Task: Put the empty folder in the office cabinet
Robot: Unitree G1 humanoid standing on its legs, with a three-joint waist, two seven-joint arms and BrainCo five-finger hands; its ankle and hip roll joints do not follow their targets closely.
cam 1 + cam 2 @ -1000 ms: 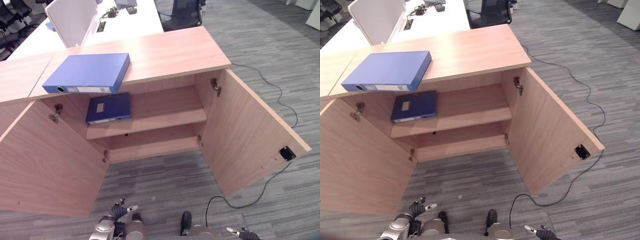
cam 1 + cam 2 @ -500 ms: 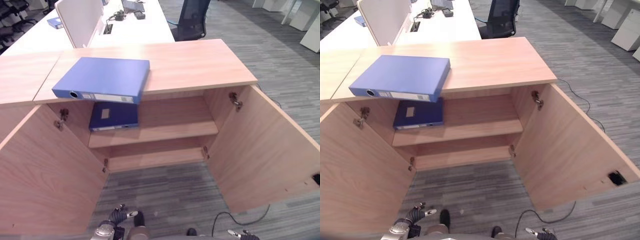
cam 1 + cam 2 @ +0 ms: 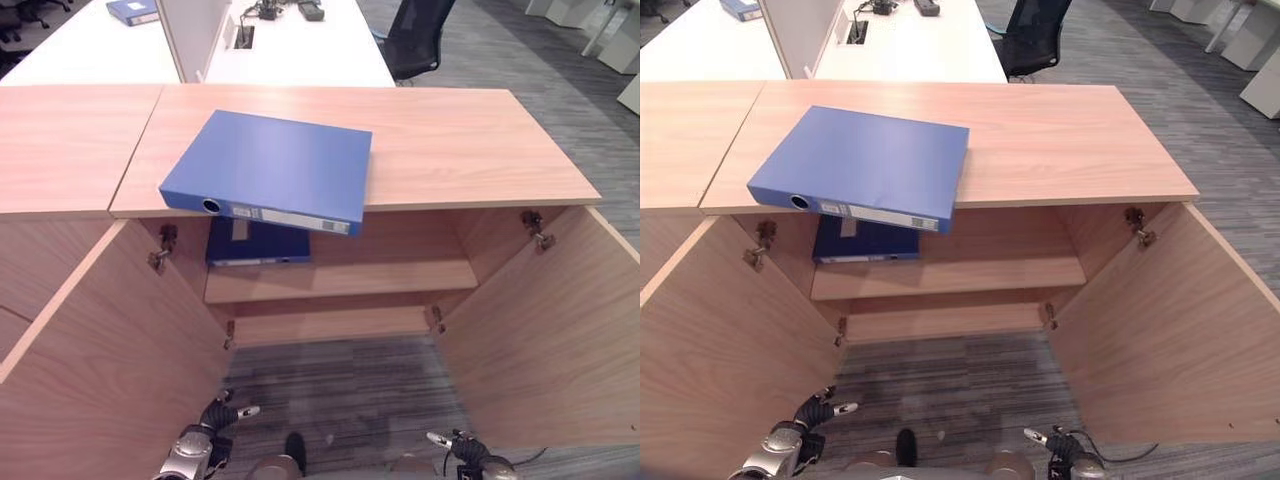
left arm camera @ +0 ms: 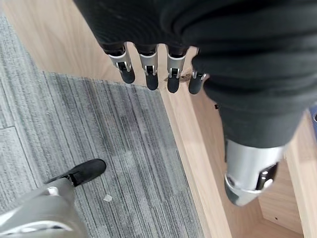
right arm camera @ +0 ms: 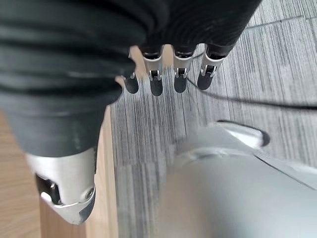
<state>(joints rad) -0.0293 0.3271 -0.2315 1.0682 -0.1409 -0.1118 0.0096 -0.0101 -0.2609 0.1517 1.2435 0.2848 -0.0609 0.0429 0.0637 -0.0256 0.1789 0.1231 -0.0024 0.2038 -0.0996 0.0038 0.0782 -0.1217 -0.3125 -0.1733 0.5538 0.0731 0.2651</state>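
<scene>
I see the blue folder [image 3: 268,176] lying flat on the cabinet top [image 3: 470,140], spine toward me and its near edge hanging out past the front lip, above the open compartment. A second, darker folder [image 3: 258,245] lies flat on the upper shelf [image 3: 380,278], left side, directly below the first one. The lower shelf [image 3: 330,325] is bare wood. Both cabinet doors are swung wide: left door [image 3: 110,370] and right door [image 3: 545,340] frame a strip of grey carpet [image 3: 335,395].

Left hand [image 3: 222,418] is low at the bottom of the head views, near the left door, touching nothing. In its wrist view the fingers [image 4: 147,69] hang straight and relaxed, side by side, thumb apart, over the carpet and the door's edge.

Right hand [image 3: 1055,442] is also low, by the right door, well away from either folder. Its fingers [image 5: 156,79] are straight and slack too, holding nothing, with carpet past them.

Behind the cabinet I see a white bench [image 3: 300,45] with a grey divider panel [image 3: 195,30], another blue folder [image 3: 132,10] at its far left, and a dark office chair [image 3: 418,35].
</scene>
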